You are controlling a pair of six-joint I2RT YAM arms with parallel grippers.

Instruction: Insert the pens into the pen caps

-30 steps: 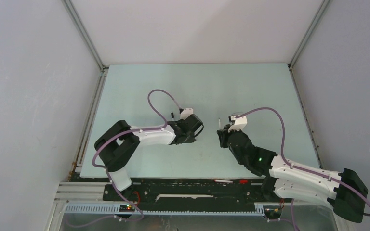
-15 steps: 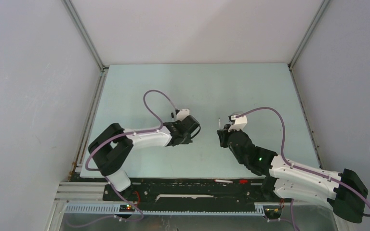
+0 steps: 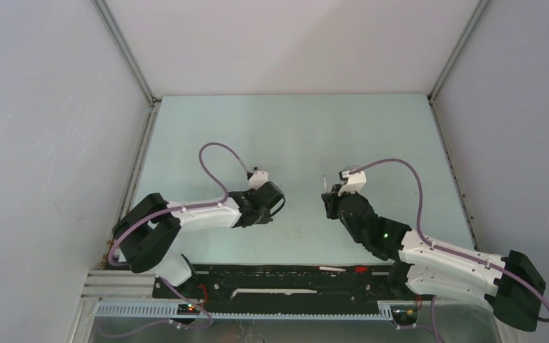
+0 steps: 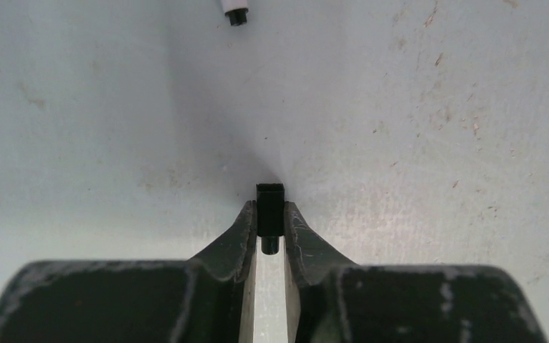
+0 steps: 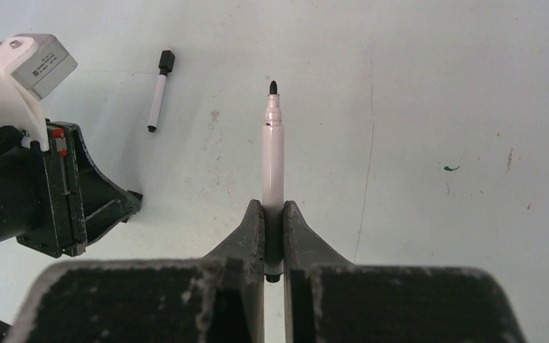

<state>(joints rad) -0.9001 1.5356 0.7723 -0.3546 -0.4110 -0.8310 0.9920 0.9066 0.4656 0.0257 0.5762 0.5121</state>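
My left gripper (image 4: pixel 270 208) is shut on a small black pen cap (image 4: pixel 270 194), which sticks out past the fingertips close above the table. In the top view the left gripper (image 3: pixel 274 203) sits left of centre. My right gripper (image 5: pixel 272 209) is shut on the lower end of a white pen (image 5: pixel 272 157), whose bare black tip points away from me. In the top view the right gripper (image 3: pixel 328 199) holds that pen (image 3: pixel 324 181) to the right of the left gripper, with a gap between them. A second white pen with a black cap (image 5: pixel 158 89) lies on the table.
The second pen's black end shows at the top edge of the left wrist view (image 4: pixel 236 12). The left arm's wrist and white camera block (image 5: pixel 21 75) fill the left side of the right wrist view. The pale green table (image 3: pixel 293 128) has white walls around it.
My left arm has drawn back to the left and toward the near edge, carrying the cap away from the right gripper. The right arm and its pen have not moved.
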